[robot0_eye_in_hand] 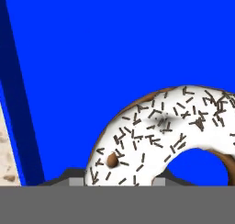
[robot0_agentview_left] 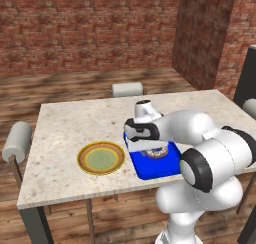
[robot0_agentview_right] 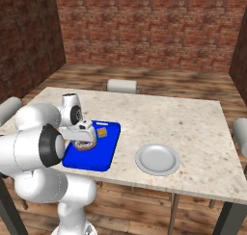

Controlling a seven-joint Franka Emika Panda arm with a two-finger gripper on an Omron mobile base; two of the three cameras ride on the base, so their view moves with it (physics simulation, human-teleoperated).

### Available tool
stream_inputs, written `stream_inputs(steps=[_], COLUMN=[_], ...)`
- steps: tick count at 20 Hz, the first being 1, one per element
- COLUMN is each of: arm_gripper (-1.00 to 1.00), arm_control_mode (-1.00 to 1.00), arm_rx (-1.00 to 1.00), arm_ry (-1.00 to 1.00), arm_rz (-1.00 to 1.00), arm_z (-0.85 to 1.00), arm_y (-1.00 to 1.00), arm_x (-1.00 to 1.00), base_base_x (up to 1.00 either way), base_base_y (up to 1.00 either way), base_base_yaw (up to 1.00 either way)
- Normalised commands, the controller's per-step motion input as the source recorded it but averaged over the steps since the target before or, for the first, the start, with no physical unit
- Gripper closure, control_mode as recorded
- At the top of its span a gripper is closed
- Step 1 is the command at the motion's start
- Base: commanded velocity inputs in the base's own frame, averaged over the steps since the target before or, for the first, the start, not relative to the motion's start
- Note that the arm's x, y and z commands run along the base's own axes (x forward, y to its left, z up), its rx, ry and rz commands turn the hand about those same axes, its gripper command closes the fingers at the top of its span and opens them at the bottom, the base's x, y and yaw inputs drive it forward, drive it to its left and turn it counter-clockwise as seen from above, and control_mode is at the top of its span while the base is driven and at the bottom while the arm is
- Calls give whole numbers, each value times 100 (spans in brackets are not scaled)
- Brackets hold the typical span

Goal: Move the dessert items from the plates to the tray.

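The claw [robot0_agentview_right: 85, 141] is pinching the sprinkled doughnut [robot0_eye_in_hand: 158, 131] low over the blue tray [robot0_agentview_right: 107, 150]. A gentle release onto bare tray floor, clear of the cake cube [robot0_agentview_right: 102, 132], is advised.

The gripper [robot0_agentview_right: 85, 141] body covers the upper part of the doughnut [robot0_agentview_right: 84, 146] in the right base view; finger state cannot be determined. In the hand view the doughnut [robot0_eye_in_hand: 165, 136] is cut off at right and bottom. The arm hides part of the tray [robot0_agentview_left: 157, 169] in the left base view.
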Motion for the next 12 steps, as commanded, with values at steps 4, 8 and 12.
stream_inputs(steps=[4,8,12], arm_gripper=[100,100,100], arm_control_mode=[-100,-100,-100], arm_rx=[0,0,3], arm_ry=[-29,-21,-2], arm_rz=[0,0,0], arm_z=[-43,-31,-29], arm_y=[-26,-4,0], arm_x=[21,7,13], base_base_x=[0,0,0], base_base_y=[0,0,0], base_base_yaw=[0,0,0])
